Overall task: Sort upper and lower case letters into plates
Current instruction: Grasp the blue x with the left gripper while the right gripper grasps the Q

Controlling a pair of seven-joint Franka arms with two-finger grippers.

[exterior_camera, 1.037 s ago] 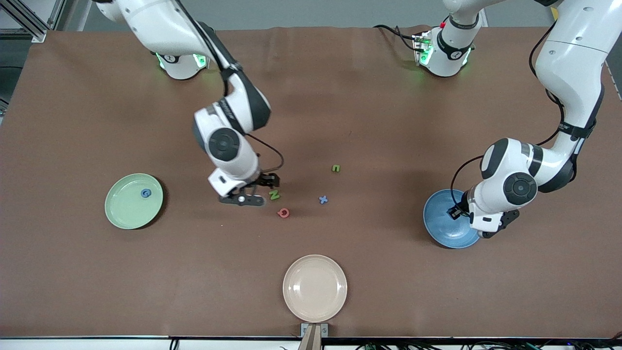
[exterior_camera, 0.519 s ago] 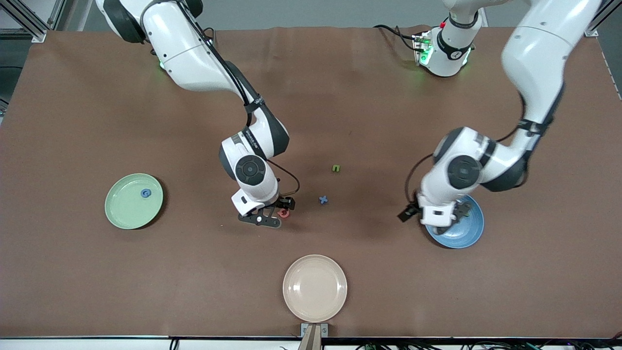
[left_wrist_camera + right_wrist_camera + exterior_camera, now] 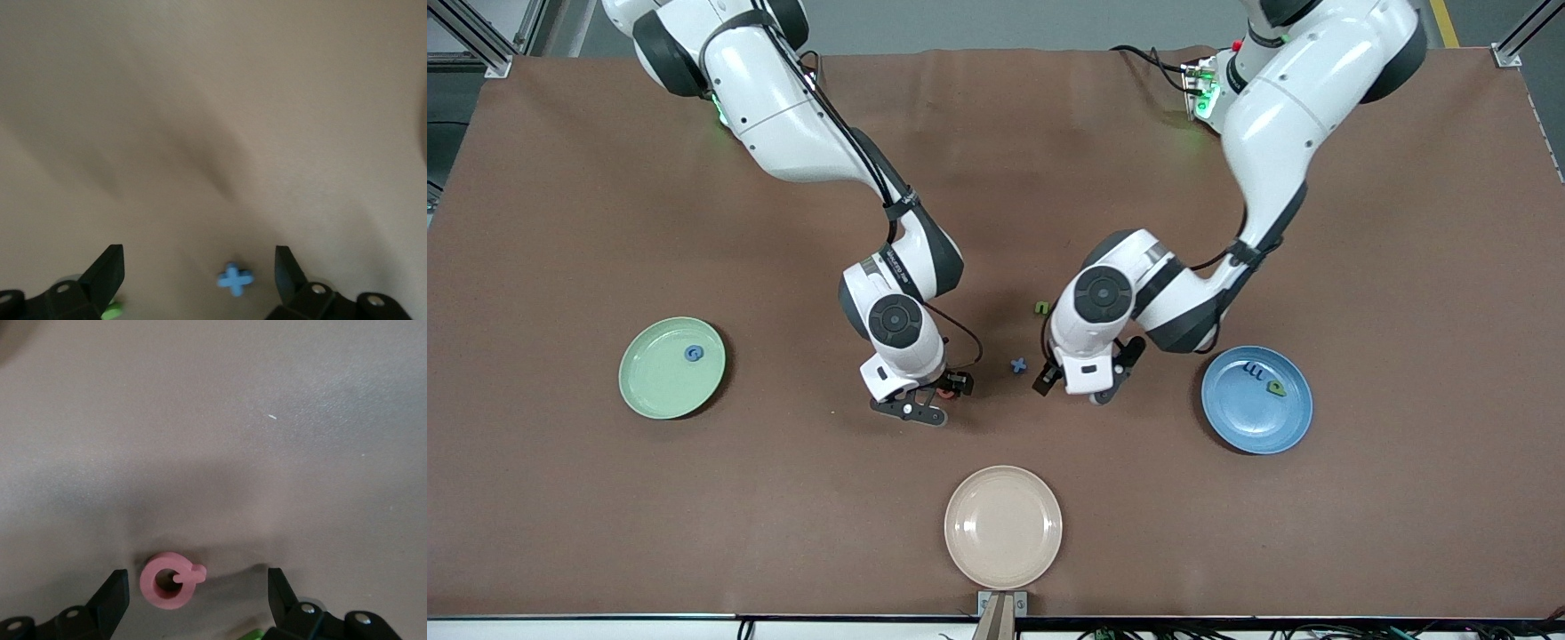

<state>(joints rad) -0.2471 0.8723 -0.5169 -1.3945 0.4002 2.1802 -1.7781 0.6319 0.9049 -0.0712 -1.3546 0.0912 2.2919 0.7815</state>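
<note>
The pale green plate [image 3: 660, 382] lies toward the right arm's end and holds a blue letter [image 3: 694, 353]. The blue plate [image 3: 1249, 422] lies toward the left arm's end and holds a blue letter [image 3: 1254, 369] and a green letter [image 3: 1277, 388]. My right gripper [image 3: 951, 385] is open, low over a red Q [image 3: 945, 391]; the Q [image 3: 170, 580] lies between its fingers [image 3: 275, 587]. My left gripper [image 3: 1056, 378] is open, not yet low, near a blue x [image 3: 1018, 364]; the x [image 3: 235, 280] lies between its fingers [image 3: 112, 267]. A green n [image 3: 1040, 308] lies on the table.
A cream-beige plate [image 3: 1003, 526] sits at the table edge nearest the front camera. A green letter shows as a sliver in the right wrist view [image 3: 257, 633], hidden under the right hand in the front view. Both hands are close together at mid table.
My left arm swung from over the blue plate to mid table beside the blue x, uncovering the plate's letters. My right gripper moved from the green N to over the red Q.
</note>
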